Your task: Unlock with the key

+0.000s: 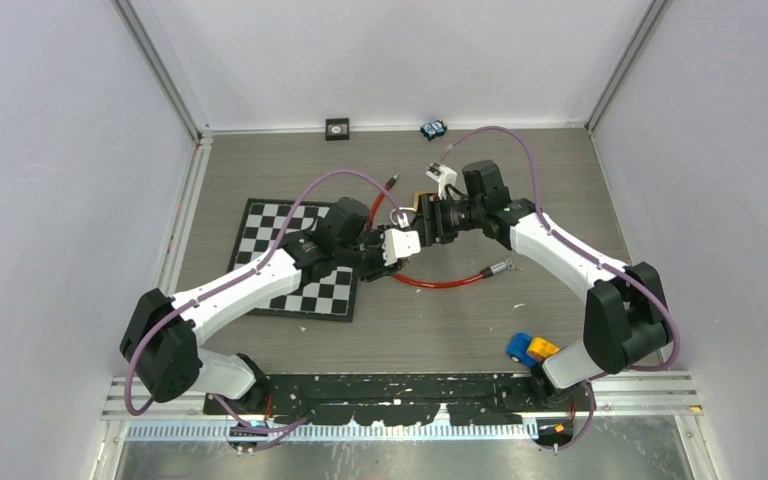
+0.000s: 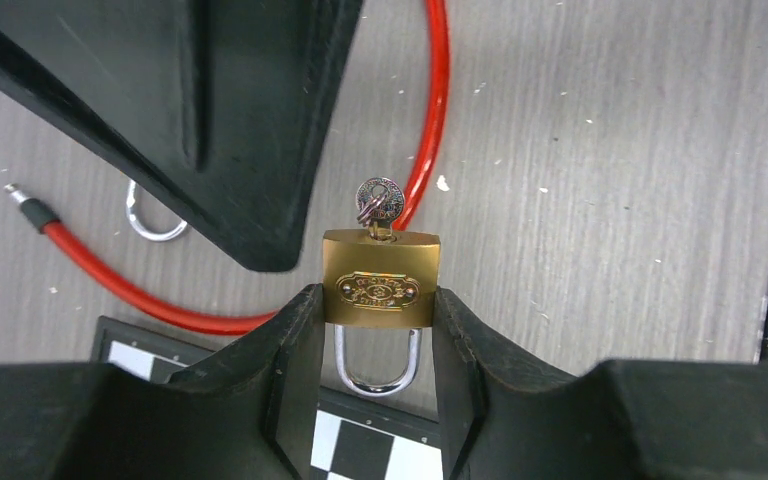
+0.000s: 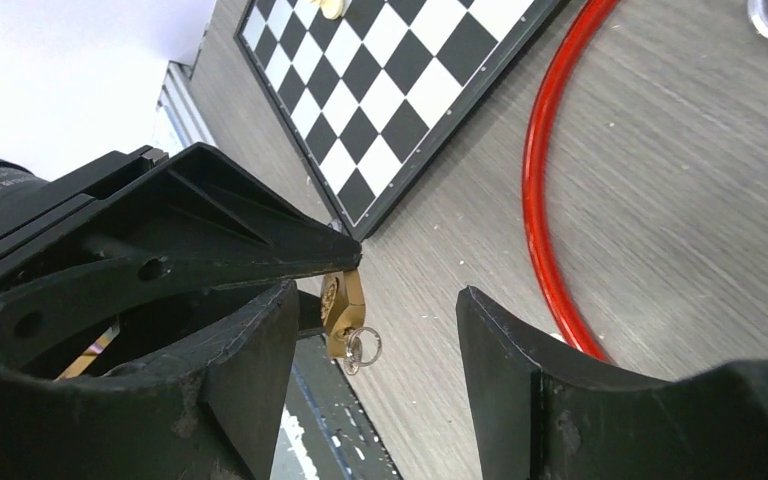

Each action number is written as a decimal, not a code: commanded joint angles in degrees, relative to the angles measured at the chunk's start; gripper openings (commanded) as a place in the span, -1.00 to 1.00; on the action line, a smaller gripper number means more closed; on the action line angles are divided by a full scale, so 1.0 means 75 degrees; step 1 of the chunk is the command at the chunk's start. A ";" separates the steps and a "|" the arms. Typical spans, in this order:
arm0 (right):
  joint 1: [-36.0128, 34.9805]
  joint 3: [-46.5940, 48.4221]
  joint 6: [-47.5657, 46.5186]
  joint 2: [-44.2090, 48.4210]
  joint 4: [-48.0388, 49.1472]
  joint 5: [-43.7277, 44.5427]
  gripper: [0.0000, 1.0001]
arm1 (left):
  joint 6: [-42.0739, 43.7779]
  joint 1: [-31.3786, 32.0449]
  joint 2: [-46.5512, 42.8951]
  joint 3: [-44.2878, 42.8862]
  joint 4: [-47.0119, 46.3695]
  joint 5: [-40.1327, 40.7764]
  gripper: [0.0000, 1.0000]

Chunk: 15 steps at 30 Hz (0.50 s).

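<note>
1. We see the padlock [image 2: 380, 288] clamped by its brass body between the fingers of the left claw [image 2: 378, 305], held above the surface [image 2: 610, 200].
2. The shackle [image 2: 375, 368] points back toward that claw's wrist. It has not popped.
3. The key [image 2: 378, 200] sits in the keyhole on the lock end facing away from the left claw, with a small ring on its head.
4. The right claw [image 3: 372, 320] is released. Its jaws are spread wide, with the key in the gap between them and neither finger touching it.
5. From the left wrist, one finger [image 2: 210, 120] of the right claw hangs just left of the key, apart from it.
6. The red cable [image 2: 428, 120] loops on the surface below both claws.
7. The chessboard [image 3: 400, 80] lies flat below the left claw.
8. The blue-and-yellow toy [image 1: 530, 348] sits by the right arm's base, well apart from both claws.
</note>
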<state>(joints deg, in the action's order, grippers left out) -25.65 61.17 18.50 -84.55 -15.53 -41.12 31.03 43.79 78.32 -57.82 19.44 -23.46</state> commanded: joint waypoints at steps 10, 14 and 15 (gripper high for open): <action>0.0010 -0.0378 0.0827 -0.0329 0.1446 -0.1469 0.27 | 0.0111 0.0243 -0.0183 -0.0247 -0.0958 0.1284 -1.00; 0.0010 -0.0468 0.0942 -0.0502 0.1682 -0.1621 0.18 | -0.0016 0.0244 -0.0207 -0.0251 -0.0981 0.1265 -1.00; 0.0010 -0.0459 0.0943 -0.0546 0.1694 -0.1629 0.17 | -0.0050 0.0249 -0.0218 -0.0257 -0.0986 0.1256 -1.00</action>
<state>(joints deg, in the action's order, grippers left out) -25.65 58.11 24.27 -87.42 -6.72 -50.74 31.73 45.39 78.35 -57.84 16.14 -14.50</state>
